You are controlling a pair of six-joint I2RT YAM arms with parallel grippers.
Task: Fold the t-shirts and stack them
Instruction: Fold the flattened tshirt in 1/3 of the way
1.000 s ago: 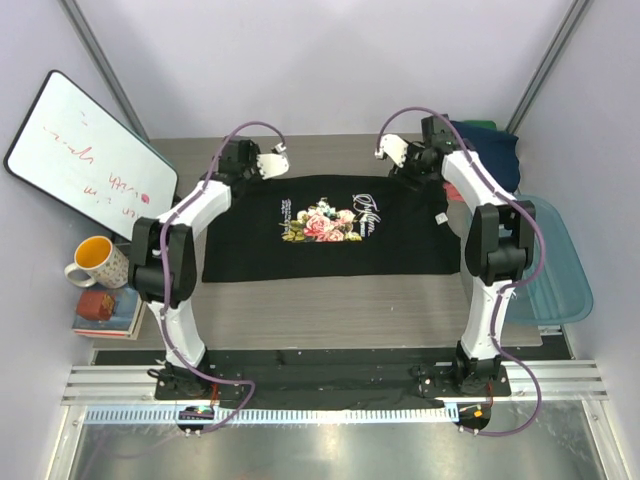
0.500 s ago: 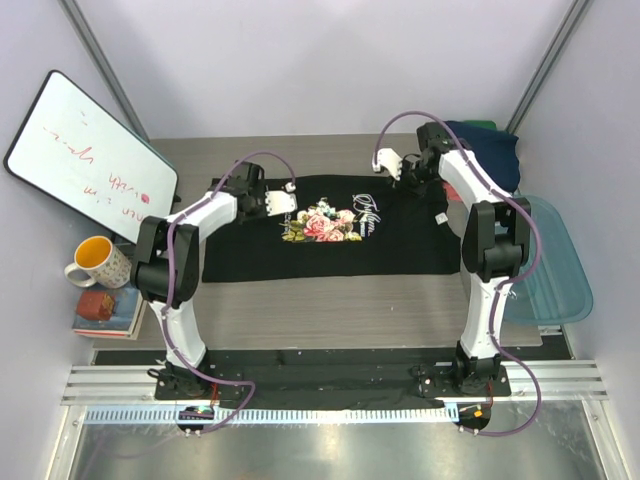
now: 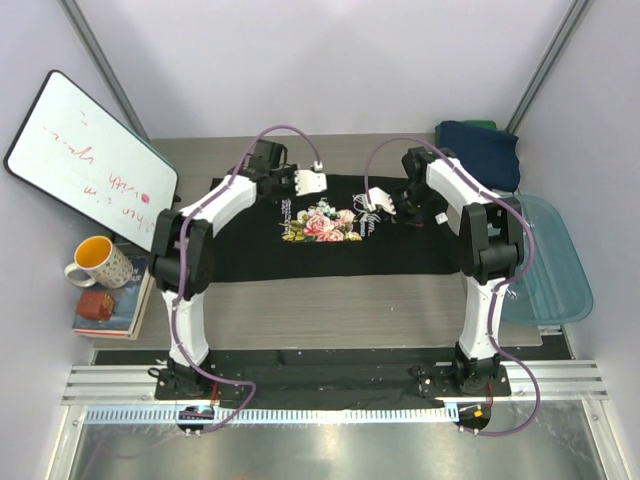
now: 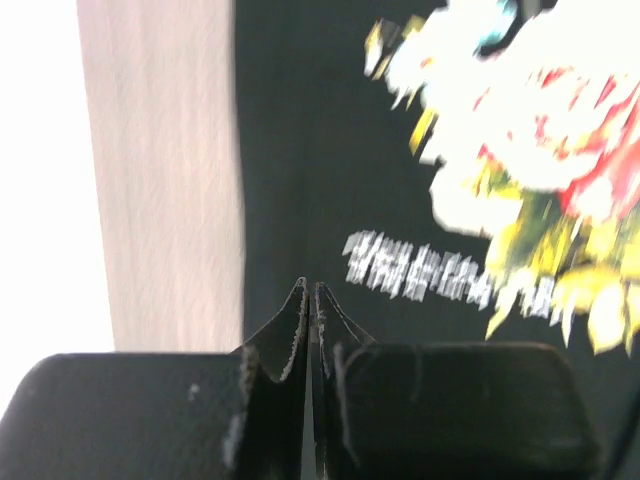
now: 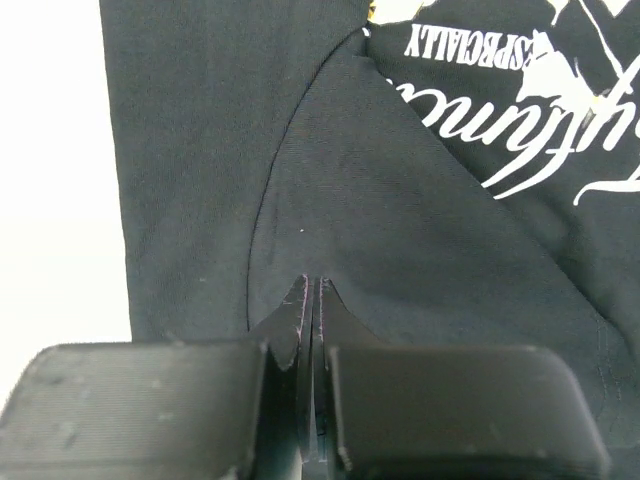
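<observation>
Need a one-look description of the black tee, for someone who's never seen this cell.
Start from the grey wood-grain table in the top view. Spread across its middle, between the two arms, lies the black t-shirt. It alone carries a pink rose print with white lettering; the navy shirt heaped at the far right corner shows no print.

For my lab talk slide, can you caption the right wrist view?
Right gripper shut and empty above the black t-shirt, its white lettering just beyond.
</observation>
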